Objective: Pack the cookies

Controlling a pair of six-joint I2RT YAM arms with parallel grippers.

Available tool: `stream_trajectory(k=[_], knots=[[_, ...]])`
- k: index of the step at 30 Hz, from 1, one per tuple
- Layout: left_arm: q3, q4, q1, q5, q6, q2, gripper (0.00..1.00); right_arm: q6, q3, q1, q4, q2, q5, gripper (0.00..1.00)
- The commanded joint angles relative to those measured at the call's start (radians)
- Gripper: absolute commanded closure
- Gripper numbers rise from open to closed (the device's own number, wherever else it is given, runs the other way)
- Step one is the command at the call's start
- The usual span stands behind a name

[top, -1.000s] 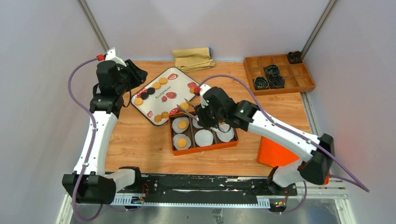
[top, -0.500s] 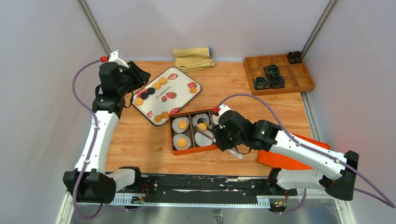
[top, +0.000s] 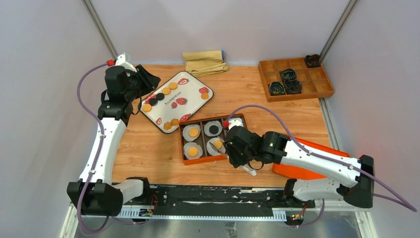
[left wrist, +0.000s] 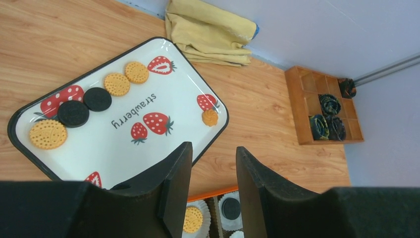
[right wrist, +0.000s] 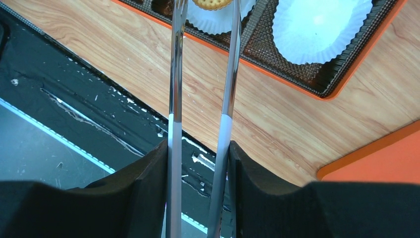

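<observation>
Tongs (right wrist: 174, 99) clamped in the right gripper (right wrist: 200, 148) pinch a golden cookie (right wrist: 212, 3) over a paper cup (right wrist: 218, 22) in the orange box (top: 208, 160), while the left gripper (left wrist: 213, 158) hangs open above the tray (left wrist: 119, 148) of other cookies (left wrist: 117, 84).

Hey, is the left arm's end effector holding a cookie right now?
No, the left end effector is open and empty; through its gap the table and part of the orange box beyond show.

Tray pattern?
The tray is white with red strawberry prints and a black rim; left wrist view shows it best.
</observation>
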Motion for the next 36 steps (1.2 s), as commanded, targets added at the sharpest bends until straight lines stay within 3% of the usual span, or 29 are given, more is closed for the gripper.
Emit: stream_trajectory(k=[1, 5, 16, 22, 36], knots=[[-0.005, 0.028, 0.002, 0.018, 0.004, -0.003, 0.56, 0.017, 0.001, 0.012, -0.010, 0.012, 0.067, 0.62], [-0.002, 0.030, 0.002, 0.018, 0.006, 0.000, 0.56, 0.013, 0.009, 0.012, -0.008, 0.029, 0.083, 0.55], [0.013, 0.012, 0.002, 0.003, 0.024, 0.000, 0.56, -0.021, 0.047, 0.012, 0.043, 0.099, 0.052, 0.54], [0.015, 0.012, 0.002, 0.005, 0.024, 0.010, 0.55, -0.009, 0.035, 0.012, 0.063, 0.082, 0.048, 0.41], [0.034, 0.022, 0.002, 0.026, 0.005, 0.009, 0.55, -0.076, 0.130, 0.010, 0.106, 0.024, 0.133, 0.45]])
